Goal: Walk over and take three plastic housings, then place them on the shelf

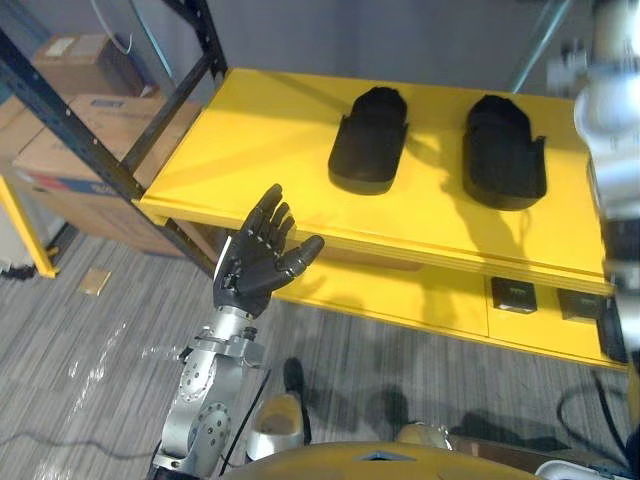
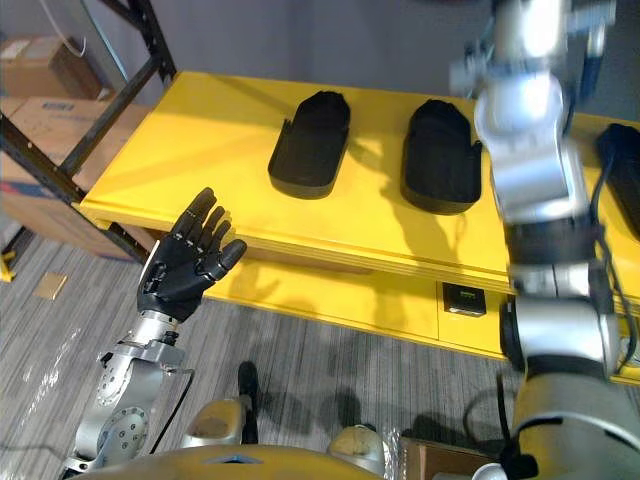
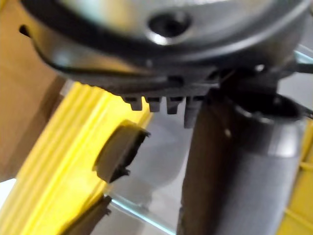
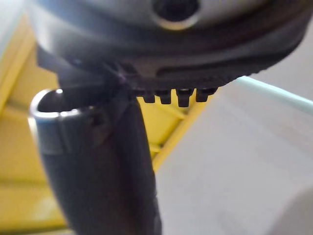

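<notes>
A wide yellow shelf [image 1: 260, 140] on a dark metal frame crosses the scene, seen from above by the robot standing in front of it. Grey striped carpet [image 1: 100, 330] lies below, and cardboard boxes [image 1: 60, 150] are stacked behind the frame on the robot's left. The silver right arm [image 2: 535, 170] rises tall over the shelf's right side.

Two black plastic housings lie flat on the shelf top, side by side but apart: the left housing [image 1: 370, 138] and the right housing [image 1: 505, 150]. A third dark shape [image 2: 622, 175] sits on the shelf past the right arm. It is mostly cut off, so it may be the third housing, but that cannot be told. Small dark boxes [image 1: 513, 295] sit on the lower tier.

Likely risks: the right arm stands close beside the right housing and could sweep it, or the dark shape, toward the front edge as it draws back. A step forward could also knock the left hand against the shelf's front edge.

The left hand [image 1: 255, 262] hovers just before that edge, released, with fingers straight and spread, holding and touching nothing. The right hand [image 4: 102, 166] shows close up against yellow shelving, and it is released
</notes>
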Robot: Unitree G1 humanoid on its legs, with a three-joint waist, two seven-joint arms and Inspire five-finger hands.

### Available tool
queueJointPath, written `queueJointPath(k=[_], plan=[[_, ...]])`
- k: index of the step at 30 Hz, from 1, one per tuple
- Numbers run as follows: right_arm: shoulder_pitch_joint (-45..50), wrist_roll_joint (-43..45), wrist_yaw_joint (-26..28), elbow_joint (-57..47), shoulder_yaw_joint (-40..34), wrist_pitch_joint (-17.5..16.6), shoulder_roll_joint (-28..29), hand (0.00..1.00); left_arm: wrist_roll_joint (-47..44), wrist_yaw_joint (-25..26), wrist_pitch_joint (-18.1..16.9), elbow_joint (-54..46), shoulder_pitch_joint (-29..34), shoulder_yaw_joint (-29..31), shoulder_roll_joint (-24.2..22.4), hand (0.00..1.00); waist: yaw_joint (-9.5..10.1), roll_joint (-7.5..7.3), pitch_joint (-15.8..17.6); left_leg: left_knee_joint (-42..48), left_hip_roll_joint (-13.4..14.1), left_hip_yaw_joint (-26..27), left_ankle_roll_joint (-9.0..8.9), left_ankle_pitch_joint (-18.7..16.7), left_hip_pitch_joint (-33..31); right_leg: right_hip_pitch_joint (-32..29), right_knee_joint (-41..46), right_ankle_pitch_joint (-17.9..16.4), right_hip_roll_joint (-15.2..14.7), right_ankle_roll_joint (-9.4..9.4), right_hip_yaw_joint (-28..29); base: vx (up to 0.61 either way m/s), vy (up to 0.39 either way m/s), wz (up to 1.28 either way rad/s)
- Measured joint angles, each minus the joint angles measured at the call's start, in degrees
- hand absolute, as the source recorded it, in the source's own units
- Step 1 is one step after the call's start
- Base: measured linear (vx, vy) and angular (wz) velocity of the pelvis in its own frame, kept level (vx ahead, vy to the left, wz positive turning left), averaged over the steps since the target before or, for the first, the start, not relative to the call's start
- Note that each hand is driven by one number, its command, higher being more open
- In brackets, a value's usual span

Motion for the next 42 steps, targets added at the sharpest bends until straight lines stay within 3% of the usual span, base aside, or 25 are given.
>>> queueJointPath(k=[1, 3, 7, 12, 16, 19, 22, 25, 26, 27, 30, 31, 33, 35, 38, 42], plan=[[5.6, 2.0, 1.4, -2.9, -2.9, -0.7, 2.6, 1.00, 0.0, -0.3, 0.0, -0.9, 0.0, 0.8, 0.0, 1.00, -0.64, -0.06, -0.2, 0.0, 0.1, 0.5, -0.07, -0.2, 0.1, 0.0, -0.4, 0.2, 0.2, 0.05, 0.3, -0.03, 0.018, -0.45], [22.3, 6.1, 6.3, -8.3, -7.3, -2.0, 11.5, 1.00, 0.1, -1.8, -0.9, -3.0, 0.2, 4.0, -0.3, 1.00, -3.97, 0.58, -1.3, 0.0, 1.1, 3.5, -0.02, -0.8, 0.4, -0.8, -2.2, 1.4, 0.8, 0.02, 2.8, 0.01, 0.001, -0.57], [36.0, 5.9, 8.0, -13.0, -10.9, -1.7, 17.8, 1.00, 0.5, -4.8, -1.3, -4.2, -1.2, 5.6, -1.6, 1.00, -7.44, 1.24, -2.4, 0.0, 2.9, 10.9, -0.76, -1.8, 1.9, -3.4, -6.2, 4.6, 2.7, -0.44, 9.8, 0.02, 0.007, -0.95], [45.9, 8.7, 7.4, -18.6, -17.2, -0.9, 23.5, 1.00, 0.5, -4.5, -1.3, -3.5, -3.6, 4.9, -1.6, 1.00, -11.00, -0.98, -4.8, 0.2, 5.4, 19.9, -2.15, -2.2, 4.0, -7.7, -7.8, 6.9, 6.0, -1.54, 18.7, 0.03, -0.026, -1.06], [59.5, 14.0, 7.0, -19.4, -19.3, -0.9, 30.7, 1.00, 0.9, 0.5, -2.4, -1.5, -5.5, 3.3, -1.3, 1.00, -15.65, -2.15, -5.7, 0.1, 7.0, 28.9, -4.24, -3.8, 9.2, -8.7, -8.2, 7.7, 8.5, -1.65, 25.5, 0.02, -0.012, -0.98], [68.8, 18.4, 10.8, -20.5, -19.4, -1.0, 35.4, 1.00, 1.0, 1.9, -4.0, -1.6, -5.4, 1.7, -1.4, 1.00, -16.76, -1.90, -6.0, 0.0, 8.2, 34.5, -5.52, -4.9, 11.7, -9.8, -8.9, 7.7, 8.9, -1.11, 24.4, -0.03, -0.008, -1.01], [71.7, 19.9, 12.8, -21.2, -19.5, -2.5, 36.2, 1.00, 1.0, 1.8, -4.2, -1.6, -6.1, -0.7, -1.4, 1.00, -18.77, -1.20, -6.5, 0.0, 9.5, 35.9, -6.00, -4.8, 11.7, -10.6, -9.4, 7.9, 9.4, -0.88, 22.8, -0.02, -0.028, -0.31], [70.4, 20.1, 13.3, -25.2, -18.0, -5.7, 35.7, 1.00, 1.0, 2.0, -2.9, -1.5, -6.0, -0.8, -1.3, 1.00, -18.38, 0.34, -7.6, 0.9, 10.1, 34.2, -6.14, -4.5, 11.4, -10.8, -9.4, 8.7, 10.8, -2.04, 22.8, 0.03, -0.053, -0.05], [67.6, 19.0, 13.4, -25.8, -16.8, -7.6, 34.7, 1.00, 1.0, 2.6, -2.2, -1.6, -5.8, 0.3, -1.4, 1.00, -17.10, 0.85, -8.1, 3.6, 10.0, 29.2, -5.79, -7.5, 9.9, -11.3, -9.4, 9.4, 11.1, -3.74, 23.9, 0.00, -0.026, -0.56], [63.4, 18.2, 13.6, -25.7, -14.8, -8.5, 33.1, 1.00, 1.0, 3.5, -1.9, -1.9, -4.8, 2.5, -1.4, 1.00, -14.82, 1.32, -8.6, 7.8, 8.9, 19.5, -5.78, -12.6, 6.8, -12.6, -9.6, 9.8, 11.6, -5.22, 26.6, -0.02, -0.009, -0.82], [53.4, 16.8, 14.4, -20.4, -9.7, -10.0, 29.1, 1.00, 1.0, 5.0, -1.1, -1.9, 0.1, 7.8, -1.8, 1.00, -9.92, 2.51, -8.8, 15.8, 5.8, 0.8, -2.68, -21.5, 3.4, -12.5, -9.9, 10.3, 13.4, -6.01, 31.5, 0.00, 0.054, -1.00], [50.2, 15.8, 13.8, -17.1, -8.0, -10.1, 28.0, 1.00, 1.0, 4.5, -1.0, -1.9, 2.5, 9.3, -2.7, 1.00, -9.01, 3.31, -9.3, 17.6, 5.8, -2.1, -2.65, -23.0, 3.0, -12.3, -9.8, 10.4, 14.0, -5.97, 31.9, 0.05, 0.106, -0.44], [47.6, 13.9, 12.2, -13.1, -6.8, -9.8, 28.6, 1.00, 1.0, 3.3, -1.0, -1.9, 4.2, 10.3, -4.5, 1.00, -7.54, 3.65, -9.4, 18.7, 5.5, -3.0, -2.88, -23.6, 2.2, -12.4, -9.8, 10.8, 13.6, -5.35, 31.8, 0.04, 0.075, 0.05], [47.5, 13.1, 11.0, -10.2, -4.7, -8.0, 29.4, 1.00, 1.1, 2.0, -1.1, -1.9, 4.2, 10.1, -5.4, 1.00, -6.26, 3.01, -9.0, 18.8, 4.6, -4.3, -2.88, -23.6, 1.4, -12.4, -9.9, 10.9, 12.7, -5.21, 31.0, 0.01, 0.098, 0.28], [49.3, 12.9, 10.5, -8.7, -1.2, -6.5, 32.0, 1.00, 1.2, 0.1, -1.6, -1.9, 3.9, 9.2, -5.4, 1.00, -6.29, 1.35, -7.9, 19.2, 3.8, -5.3, -2.69, -23.7, 0.8, -12.4, -9.6, 10.9, 11.9, -5.18, 30.6, -0.01, 0.082, 0.15], [53.7, 10.6, 10.5, -8.7, -0.1, -6.9, 34.1, 1.00, 1.4, -1.1, -2.3, -1.9, 3.1, 6.1, -5.3, 1.00, -6.55, 0.76, -4.6, 22.6, 3.5, -3.7, -1.98, -25.9, 2.5, -12.7, -5.9, 10.9, 11.7, -5.16, 32.9, -0.06, 0.137, -0.31]])
